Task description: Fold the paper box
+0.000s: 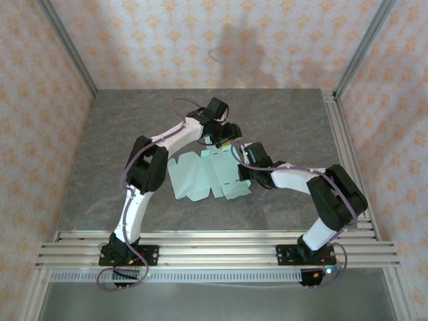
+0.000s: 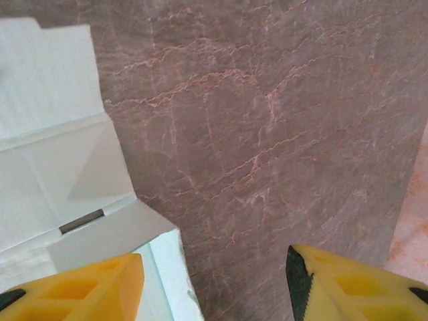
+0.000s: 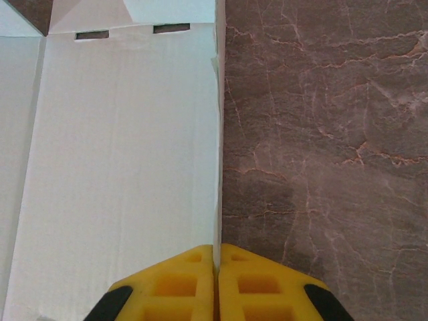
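The paper box point(image 1: 204, 177) is a pale mint-green die-cut sheet lying mostly flat in the middle of the table. My right gripper point(image 1: 246, 160) is at the sheet's right side. In the right wrist view its yellow fingers point(image 3: 174, 281) are shut point(image 3: 217, 249) on a thin edge of the paper box point(image 3: 127, 147), which stands upright between them. My left gripper point(image 1: 224, 137) hovers at the sheet's far edge. Seen from the left wrist, it is open point(image 2: 212, 264) over bare table, with a corner of the paper box point(image 2: 47, 134) beside its left finger point(image 2: 87, 291).
The grey marbled table point(image 1: 134, 120) has bare room left, right and behind the sheet. Aluminium rails point(image 1: 214, 244) run along the near edge and another rail point(image 1: 348, 154) along the right side. Patterned walls enclose the back and sides.
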`<move>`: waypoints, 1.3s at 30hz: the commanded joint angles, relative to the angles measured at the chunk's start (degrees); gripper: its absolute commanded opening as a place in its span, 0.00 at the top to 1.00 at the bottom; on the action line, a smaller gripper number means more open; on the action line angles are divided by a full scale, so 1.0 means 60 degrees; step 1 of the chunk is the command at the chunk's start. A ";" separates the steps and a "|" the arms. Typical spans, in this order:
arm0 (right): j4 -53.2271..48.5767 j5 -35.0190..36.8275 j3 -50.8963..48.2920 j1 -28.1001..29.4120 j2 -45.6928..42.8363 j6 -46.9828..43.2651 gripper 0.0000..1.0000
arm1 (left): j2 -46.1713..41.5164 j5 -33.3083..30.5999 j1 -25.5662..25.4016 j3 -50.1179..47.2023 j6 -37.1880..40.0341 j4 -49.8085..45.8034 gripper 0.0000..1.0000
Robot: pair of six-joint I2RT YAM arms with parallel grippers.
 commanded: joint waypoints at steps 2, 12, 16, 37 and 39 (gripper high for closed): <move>-0.0228 0.0190 0.0063 -0.0043 -0.0133 -0.0156 0.92 | 0.0263 -0.0265 -0.0020 0.0345 0.0056 -0.0420 0.40; -0.0128 0.0155 0.0033 -0.0030 -0.0139 -0.0125 0.92 | 0.0174 -0.0725 0.0023 0.0395 0.0360 -0.0858 0.37; -0.0094 0.0228 -0.0073 -0.0045 -0.0189 -0.0142 0.92 | -0.0092 -0.0839 -0.0013 0.0307 0.0362 -0.0834 0.36; -0.0078 0.0142 0.0089 -0.0034 -0.0081 -0.0176 0.92 | -0.2133 -0.2049 0.0469 -0.2508 0.1351 -0.1664 0.30; -0.0119 0.0134 0.0121 -0.0043 -0.0089 -0.0176 0.92 | -0.1992 -0.2132 0.0532 -0.2301 0.1457 -0.1713 0.30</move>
